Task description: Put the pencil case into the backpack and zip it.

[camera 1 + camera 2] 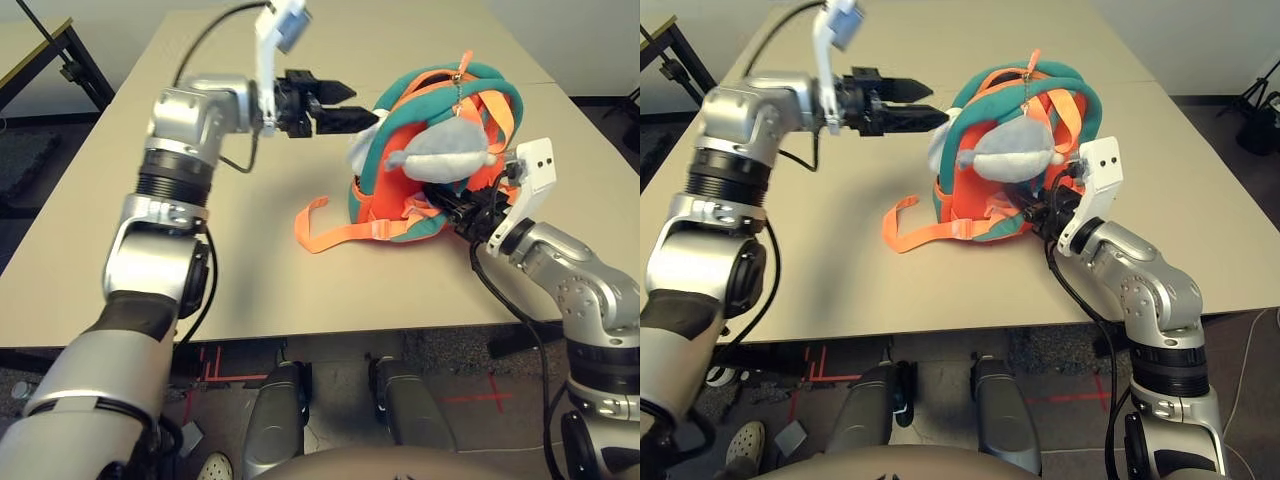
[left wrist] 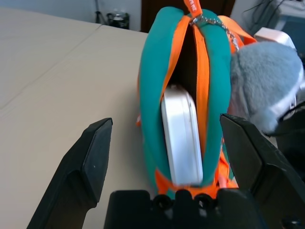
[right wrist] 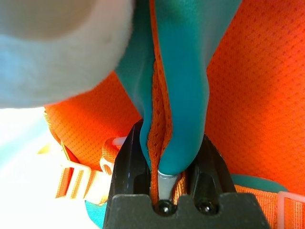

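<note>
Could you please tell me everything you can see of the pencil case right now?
The pencil case is a flat white case with rounded corners and a smooth, slightly glossy surface. It stands on edge inside the open slot of the backpack, wedged between teal walls edged with orange zipper trim, one end showing at the unzipped opening. The left claw is open in front of it, not touching it. Any lettering cannot be made out here.

The white pencil case (image 2: pixel 181 133) stands on edge inside the unzipped mouth of the orange-and-teal backpack (image 1: pixel 440 160), which sits on the table
</note>
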You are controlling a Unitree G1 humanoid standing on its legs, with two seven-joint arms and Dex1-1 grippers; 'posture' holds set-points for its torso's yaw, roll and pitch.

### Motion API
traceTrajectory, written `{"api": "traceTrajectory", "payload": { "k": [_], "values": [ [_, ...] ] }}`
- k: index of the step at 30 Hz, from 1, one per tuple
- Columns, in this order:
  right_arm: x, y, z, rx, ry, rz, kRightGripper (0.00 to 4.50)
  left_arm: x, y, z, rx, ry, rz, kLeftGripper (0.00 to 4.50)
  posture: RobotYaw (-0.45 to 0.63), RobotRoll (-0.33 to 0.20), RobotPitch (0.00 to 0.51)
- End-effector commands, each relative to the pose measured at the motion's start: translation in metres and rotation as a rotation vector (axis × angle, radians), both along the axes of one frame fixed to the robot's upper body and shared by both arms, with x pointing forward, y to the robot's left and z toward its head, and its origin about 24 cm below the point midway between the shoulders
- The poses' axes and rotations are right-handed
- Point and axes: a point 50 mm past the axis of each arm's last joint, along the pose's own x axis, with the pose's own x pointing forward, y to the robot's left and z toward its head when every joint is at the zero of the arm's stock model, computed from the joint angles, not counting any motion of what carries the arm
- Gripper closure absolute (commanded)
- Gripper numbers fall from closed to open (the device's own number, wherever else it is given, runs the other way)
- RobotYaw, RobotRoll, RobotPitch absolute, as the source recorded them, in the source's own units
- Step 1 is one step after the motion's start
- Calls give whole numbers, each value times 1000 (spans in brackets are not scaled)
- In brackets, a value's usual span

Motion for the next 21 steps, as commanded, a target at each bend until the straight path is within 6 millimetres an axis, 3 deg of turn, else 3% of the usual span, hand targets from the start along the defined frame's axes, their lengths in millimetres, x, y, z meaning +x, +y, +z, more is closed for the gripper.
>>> {"api": "traceTrajectory", "payload": {
  "k": [1, 10, 13, 21],
  "values": [
    [1, 2, -13, -17, 66, 4, 3709, -9, 6, 1, 8, 8, 22, 0, -140, 0, 121],
    [4, 5, -14, -18, 70, 25, 3709, -19, 7, -11, 7, 49, 38, 0, -118, 0, 122],
    [4, 5, -14, -20, 70, 28, 3709, -21, 6, -14, 2, 68, 35, 989, -116, 0, 119],
    [4, 6, -14, -22, 69, 31, 3709, -24, 4, -20, 12, 92, 19, 4266, -121, 0, 114]
  ]
}}
